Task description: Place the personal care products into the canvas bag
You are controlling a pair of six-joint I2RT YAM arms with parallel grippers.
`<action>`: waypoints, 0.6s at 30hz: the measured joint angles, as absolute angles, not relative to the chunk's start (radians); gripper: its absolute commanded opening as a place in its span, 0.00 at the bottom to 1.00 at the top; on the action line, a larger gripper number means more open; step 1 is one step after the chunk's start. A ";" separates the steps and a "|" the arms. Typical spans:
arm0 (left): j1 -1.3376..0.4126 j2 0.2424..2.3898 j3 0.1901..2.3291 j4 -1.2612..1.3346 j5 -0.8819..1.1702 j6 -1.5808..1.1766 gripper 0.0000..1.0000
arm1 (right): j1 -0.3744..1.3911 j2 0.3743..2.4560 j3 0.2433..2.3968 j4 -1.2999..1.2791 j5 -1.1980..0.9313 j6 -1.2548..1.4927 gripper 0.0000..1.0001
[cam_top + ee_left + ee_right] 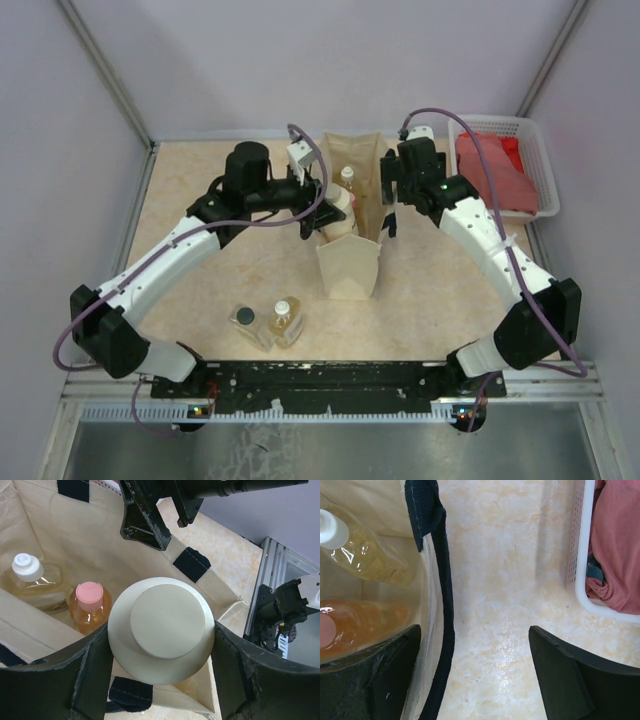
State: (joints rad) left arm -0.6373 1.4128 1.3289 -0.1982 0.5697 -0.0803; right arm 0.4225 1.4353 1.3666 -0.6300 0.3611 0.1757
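Observation:
The canvas bag stands open mid-table, with dark straps. My left gripper is shut on the cream cylindrical container and holds it over the bag's opening. Inside the bag lie a white-capped amber bottle and a pink-capped one; both also show in the right wrist view, the white-capped bottle and the pink-capped bottle. My right gripper is open at the bag's right rim, its jaws either side of the wall and strap. Two more bottles, dark-capped and white-capped, stand on the table near the front left.
A white plastic basket with a red cloth sits at the back right, close to my right arm; its rim shows in the right wrist view. Grey walls enclose the table on three sides.

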 measured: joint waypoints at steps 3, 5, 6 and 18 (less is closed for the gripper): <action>-0.649 1.435 1.326 -0.177 0.582 -0.074 0.00 | 0.422 1.435 1.367 -0.630 0.361 0.176 0.89; -0.662 1.452 1.317 -0.165 0.589 -0.066 0.00 | 0.422 1.436 1.367 -0.630 0.361 0.176 0.89; -0.669 1.456 1.314 -0.163 0.589 -0.064 0.00 | 0.422 1.436 1.367 -0.630 0.361 0.176 0.89; -0.727 1.501 1.195 -0.112 0.558 -0.035 0.00 | 0.422 1.436 1.367 -0.630 0.361 0.176 0.89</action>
